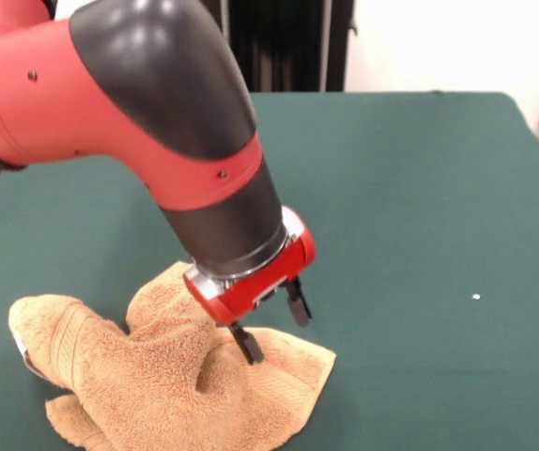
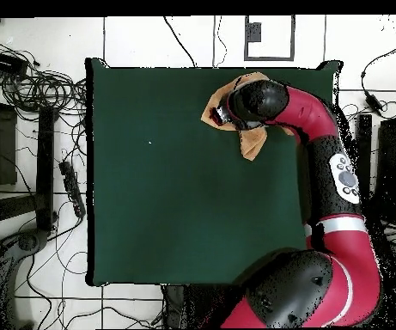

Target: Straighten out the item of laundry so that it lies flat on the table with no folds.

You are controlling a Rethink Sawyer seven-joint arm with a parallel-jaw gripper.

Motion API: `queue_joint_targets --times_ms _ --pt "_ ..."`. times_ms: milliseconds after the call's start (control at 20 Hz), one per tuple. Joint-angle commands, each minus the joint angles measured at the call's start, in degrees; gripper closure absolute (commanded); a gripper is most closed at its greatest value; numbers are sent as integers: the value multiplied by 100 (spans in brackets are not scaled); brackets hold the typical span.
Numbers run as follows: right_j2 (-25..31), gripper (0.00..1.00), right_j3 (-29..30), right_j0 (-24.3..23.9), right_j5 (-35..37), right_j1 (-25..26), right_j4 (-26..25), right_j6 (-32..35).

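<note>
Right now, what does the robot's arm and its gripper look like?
The arm is glossy red with rounded black joint covers and small dark screws. A silver ring joins its black wrist to the gripper, which has a red body and two short black jaws. In the overhead view the arm shows a grey button panel.

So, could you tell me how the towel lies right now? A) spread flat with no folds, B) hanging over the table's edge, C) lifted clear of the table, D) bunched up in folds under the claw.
D: the towel sits crumpled in ridges and folds on the table, with the open claw just above it, one fingertip at the cloth.
</note>
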Motion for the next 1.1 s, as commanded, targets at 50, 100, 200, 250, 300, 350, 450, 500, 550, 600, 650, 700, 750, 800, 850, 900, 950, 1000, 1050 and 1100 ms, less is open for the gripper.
queue_joint_targets --times_ms 50,100,200,250,300,350,450,500,550,600,650,700,750,800,850,900,950,1000,1050,1100 --pt "655 0 -881 334 740 211 -40 -1460" --pt "665 0 -939 342 735 201 -53 -1460" --pt "657 0 -992 340 543 112 -79 -1337" --pt "627 0 -973 335 339 23 -97 -1188" --pt "603 0 -950 332 233 -34 -105 -1090" --pt "537 0 -913 339 96 -133 -125 -905" --pt "425 0 -802 332 -73 -292 -146 -652" --pt "383 0 -732 322 -142 -360 -149 -554" --pt "324 0 -625 303 -243 -456 -156 -417" --pt "265 0 -519 284 -343 -551 -162 -281" --pt "224 0 -399 256 -429 -644 -169 -193" --pt "217 0 -343 241 -454 -686 -169 -179" --pt "193 0 -241 220 -517 -741 -173 -132" --pt "185 0 -185 208 -546 -764 -171 -109" --pt "176 0 -77 180 -614 -786 -168 -70" --pt "161 0 23 156 -668 -806 -164 -37" --pt "146 0 122 132 -721 -826 -161 -3" --pt "126 0 203 115 -764 -850 -161 25" --pt "96 0 370 71 -835 -893 -163 63" --pt "68 0 454 56 -866 -920 -169 102"
